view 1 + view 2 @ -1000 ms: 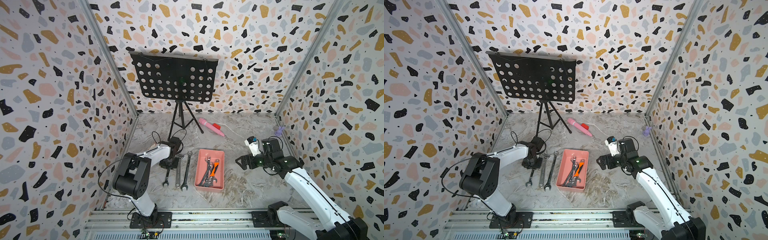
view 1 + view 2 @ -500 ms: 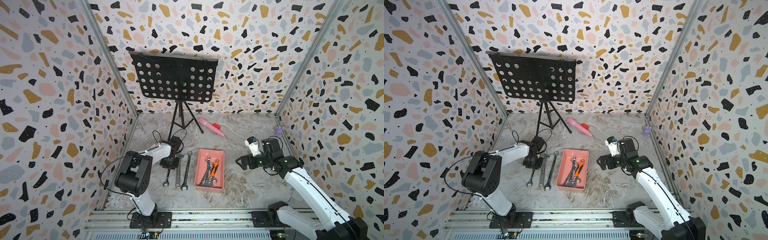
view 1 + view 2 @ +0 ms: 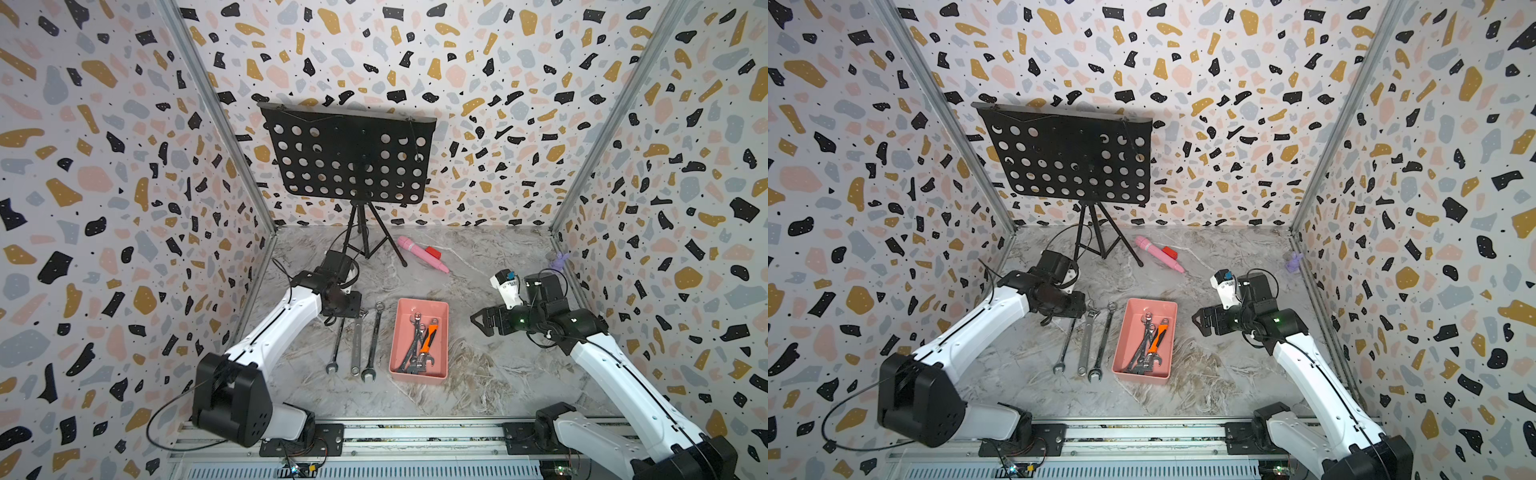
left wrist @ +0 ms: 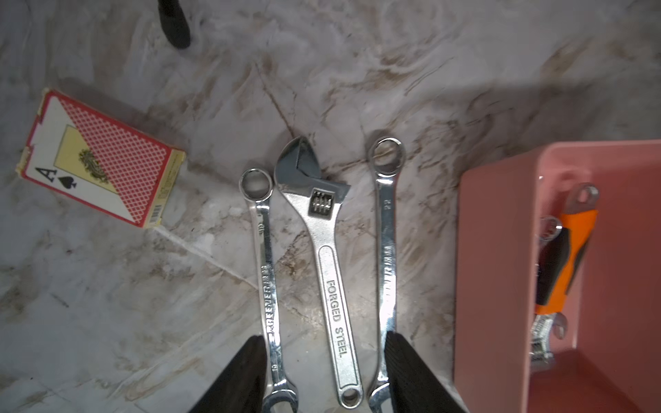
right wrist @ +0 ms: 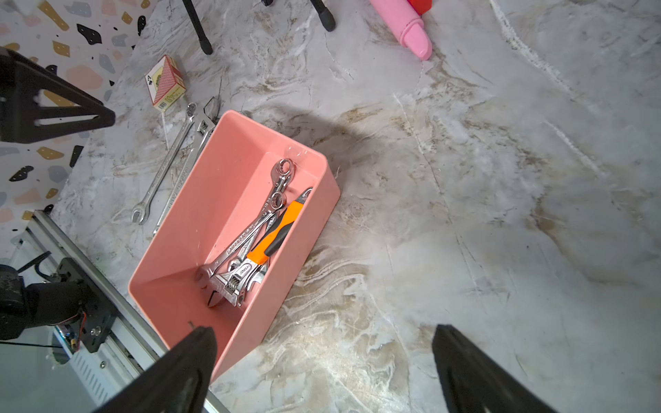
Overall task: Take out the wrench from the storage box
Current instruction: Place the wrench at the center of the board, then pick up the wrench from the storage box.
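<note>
Left gripper (image 4: 323, 339): jaws open, empty, above adjustable wrench (image 4: 322, 229) on tabletop (image 4: 143, 304).
Right gripper (image 5: 323, 330): unchanged, spread wide, empty, near storage box (image 5: 200, 214).

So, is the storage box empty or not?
Not empty: several wrenches, one orange-handled, lie inside the storage box; three other wrenches lie outside beside it.

Terrazzo-patterned walls (image 3: 374, 62), marbled floor (image 3: 498, 257), black perforated music stand (image 3: 336, 137).

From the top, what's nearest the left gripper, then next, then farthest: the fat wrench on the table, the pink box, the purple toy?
1. Fat wrench, just under the left gripper.
2. Storage box, on its right.
3. Purple toy, far right corner.
</note>
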Tool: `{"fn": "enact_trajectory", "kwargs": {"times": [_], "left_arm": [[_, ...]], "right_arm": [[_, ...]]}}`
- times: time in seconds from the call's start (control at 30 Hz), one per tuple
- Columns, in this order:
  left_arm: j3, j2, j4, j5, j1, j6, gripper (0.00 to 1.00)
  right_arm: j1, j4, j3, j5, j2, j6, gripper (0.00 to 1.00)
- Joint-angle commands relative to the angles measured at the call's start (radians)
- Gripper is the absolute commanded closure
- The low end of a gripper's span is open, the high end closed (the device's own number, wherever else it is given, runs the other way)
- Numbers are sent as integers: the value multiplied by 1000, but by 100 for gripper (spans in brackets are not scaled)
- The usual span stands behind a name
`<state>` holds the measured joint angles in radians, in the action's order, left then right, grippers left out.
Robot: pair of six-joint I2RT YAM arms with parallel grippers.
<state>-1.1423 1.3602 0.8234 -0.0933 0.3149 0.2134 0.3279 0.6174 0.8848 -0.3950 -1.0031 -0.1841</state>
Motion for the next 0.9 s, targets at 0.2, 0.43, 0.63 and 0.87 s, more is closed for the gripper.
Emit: {"fn": "enact_trajectory", "kwargs": {"times": [0.2,0.43,0.63,0.87], "left_arm": [[29,-137,-9,-202,127,40,38],[161,-202,-207,-227,257,84,32],[149,-126,-241,-203,338,67,26],[162,-104,-271,-177,342,74,17]], "right_arm": [[43,-11,49,-4,-6,-119,0],[136,31,69,92,-3,-223,0],[213,55,82,182,-6,-304,0],[382,92,135,356,-54,-455,0]]}}
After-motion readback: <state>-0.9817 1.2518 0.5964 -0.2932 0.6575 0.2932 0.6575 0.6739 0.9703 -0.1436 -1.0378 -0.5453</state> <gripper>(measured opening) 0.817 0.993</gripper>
